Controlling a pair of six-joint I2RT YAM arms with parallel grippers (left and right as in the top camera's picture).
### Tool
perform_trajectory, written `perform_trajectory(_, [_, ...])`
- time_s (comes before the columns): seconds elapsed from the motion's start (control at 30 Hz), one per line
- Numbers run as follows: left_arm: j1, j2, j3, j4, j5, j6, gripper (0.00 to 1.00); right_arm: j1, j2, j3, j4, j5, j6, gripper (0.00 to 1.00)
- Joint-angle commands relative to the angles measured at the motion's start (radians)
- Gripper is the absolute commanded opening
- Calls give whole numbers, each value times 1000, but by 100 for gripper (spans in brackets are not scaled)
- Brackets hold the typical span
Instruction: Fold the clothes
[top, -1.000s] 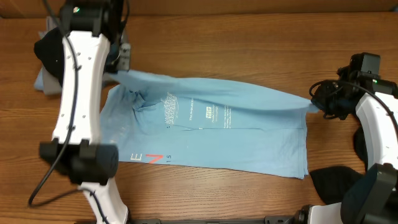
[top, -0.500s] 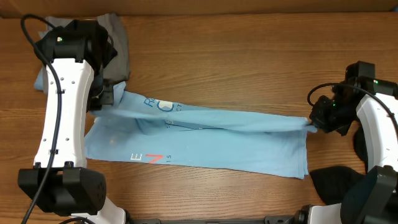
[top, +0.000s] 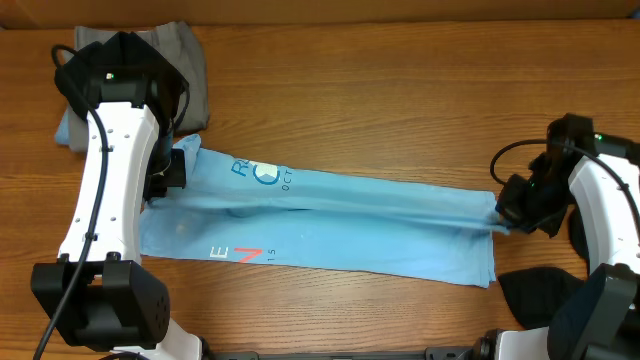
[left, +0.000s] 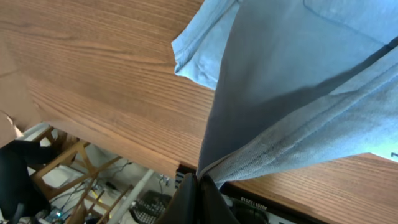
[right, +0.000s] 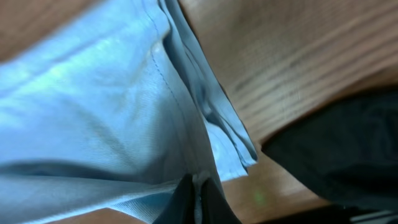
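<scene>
Beneath the shirt (top: 340, 225), wooden table (top: 400, 100). Sky-blue shirt stretched long and narrow, doubled lengthwise, with white lettering and a coral-red mark facing up near its left end. Over the shirt's left end, left arm (top: 110, 190); just off its right end, right arm (top: 605, 210). Beyond the shirt's left end, grey garment (top: 190, 70), near it. Left of that end, pale blue cloth (top: 68, 130), mostly hidden by the arm. Just beside the shirt's near right corner, black garment (top: 535, 290). At the shirt's left edge, left gripper (left: 199, 186) pressed together, pinching a gathered fold. At the shirt's right end, right gripper (right: 196, 193) likewise closed, pinching the hem.
</scene>
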Motion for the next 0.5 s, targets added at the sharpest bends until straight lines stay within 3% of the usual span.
perform_trajectory(0.0, [5, -31, -21, -3, -25, -24, 4, -2, -28, -40, 2, 27, 8, 4])
perform_trajectory(0.13, [5, -31, -21, -3, -28, -23, 4, -2, -27, -70, -9, 50, 29, 5])
perform_trajectory(0.27, [5, -31, -21, -3, -28, -23, 21, -2, -29, -71, -28, 112, 118, 39])
perform_trajectory(0.33, [5, -31, -21, -3, -28, -23, 26, -3, -29, -71, -19, 135, 137, 49])
perform_trajectory(0.47, [5, -31, -21, -2, -28, -23, 28, -3, -29, -71, 23, 130, 157, 58])
